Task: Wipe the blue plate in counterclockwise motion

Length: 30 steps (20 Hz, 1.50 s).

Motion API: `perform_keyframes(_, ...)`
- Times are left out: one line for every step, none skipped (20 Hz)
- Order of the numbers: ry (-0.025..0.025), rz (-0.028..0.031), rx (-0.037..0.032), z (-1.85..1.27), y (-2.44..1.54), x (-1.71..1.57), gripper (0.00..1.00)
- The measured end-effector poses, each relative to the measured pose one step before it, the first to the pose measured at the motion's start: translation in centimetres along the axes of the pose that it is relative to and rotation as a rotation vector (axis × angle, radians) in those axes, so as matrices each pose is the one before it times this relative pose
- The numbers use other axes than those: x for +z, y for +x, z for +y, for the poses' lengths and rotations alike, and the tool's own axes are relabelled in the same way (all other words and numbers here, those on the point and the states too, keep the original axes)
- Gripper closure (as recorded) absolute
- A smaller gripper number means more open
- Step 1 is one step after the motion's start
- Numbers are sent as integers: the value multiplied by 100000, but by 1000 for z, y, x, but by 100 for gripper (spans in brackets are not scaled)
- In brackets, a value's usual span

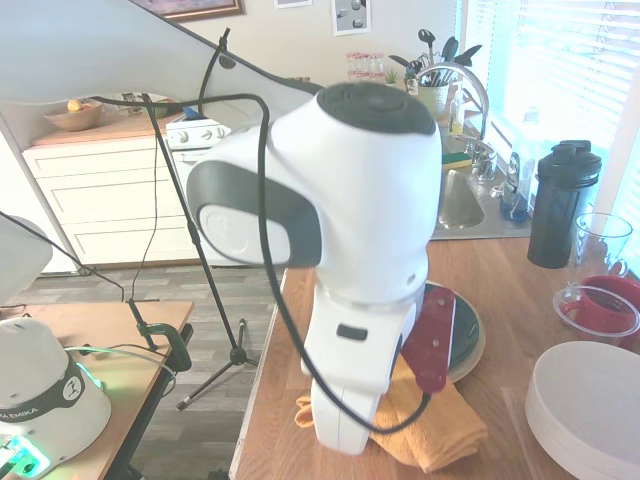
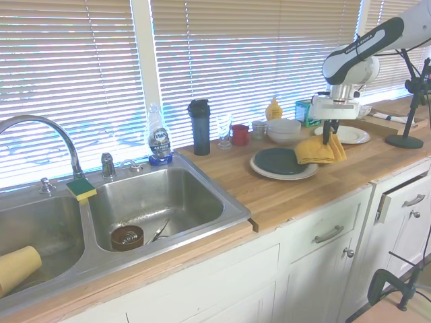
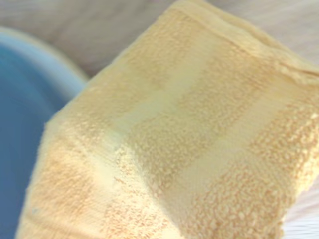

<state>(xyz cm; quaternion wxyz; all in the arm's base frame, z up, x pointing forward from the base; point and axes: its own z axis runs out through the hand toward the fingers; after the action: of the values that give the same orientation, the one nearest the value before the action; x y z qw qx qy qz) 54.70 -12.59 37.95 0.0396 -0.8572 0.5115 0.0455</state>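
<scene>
Dawn label on soap bottle (image 2: pixel 159 140) near sink (image 2: pixel 202 222); "EMIKA" on robot base (image 1: pixel 40 395).

Blue plate (image 2: pixel 279 161): round, glossy, very dark teal (near black in the second exterior view), lying flat and upright, stacked on a larger cream plate (image 2: pixel 264 171) on the wooden surface (image 2: pixel 283 195). A yellow-orange towel (image 2: pixel 319 151) overlaps its rim on the arm's side. First exterior view shows only a sliver of it (image 1: pixel 464 335) (the arm blocks the rest). Wrist view: blurred blue patch (image 3: pixel 22 124) beside the towel.
</scene>
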Motion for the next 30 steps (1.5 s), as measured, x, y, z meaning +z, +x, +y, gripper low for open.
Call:
perform_keyframes(-282, -802, 745, 412, 706, 467, 100)
perform_keyframes(-320, -615, 507, 302, 695, 457, 100)
perform_keyframes(-229, -642, 557, 219, 625, 428, 100)
perform_keyframes(-22, -561, 571, 196, 634, 344, 100)
perform_keyframes(25, -615, 574, 173, 647, 350, 100)
perform_keyframes(163, -643, 440, 199, 667, 306, 100)
perform_keyframes(28, -486, 593, 233, 715, 256, 100)
perform_keyframes(12, -598, 874, 294, 821, 259, 100)
perform_keyframes(50, -621, 852, 281, 773, 239, 100)
perform_keyframes(-194, -658, 704, 240, 725, 236, 100)
perform_keyframes(55, -703, 710, 256, 746, 199, 100)
perform_keyframes(130, -534, 723, 256, 758, 129, 100)
perform_keyframes(80, -242, 560, 177, 615, 1, 100)
perform_keyframes(11, -192, 600, 126, 512, -97, 100)
perform_keyframes(108, 150, 619, 168, 540, -148, 100)
perform_keyframes(180, 332, 441, 109, 463, -153, 100)
perform_keyframes(148, 294, 287, 48, 291, -100, 100)
perform_keyframes(72, 248, 9, 37, 141, -90, 100)
perform_keyframes(-97, 379, -373, 2, 36, -41, 100)
perform_keyframes(-359, 649, -707, -118, -86, -33, 100)
perform_keyframes(-677, 983, -1279, -259, -243, -64, 100)
perform_keyframes(-819, 1305, -1639, -342, -308, -39, 0)
perform_keyframes(-793, 1281, -1632, -349, -341, 0, 0)
perform_keyframes(-636, 910, -1429, -322, -405, -13, 0)
perform_keyframes(-297, 962, -1064, -329, -396, -12, 0)
perform_keyframes(-327, 863, -842, -255, -276, -9, 0)
perform_keyframes(-176, 397, -578, -146, -219, -14, 0)
perform_keyframes(-67, 225, -289, -62, -173, 10, 0)
perform_keyframes(18, 260, -191, -39, -108, 36, 0)
perform_keyframes(93, 270, -74, 4, -46, 23, 0)
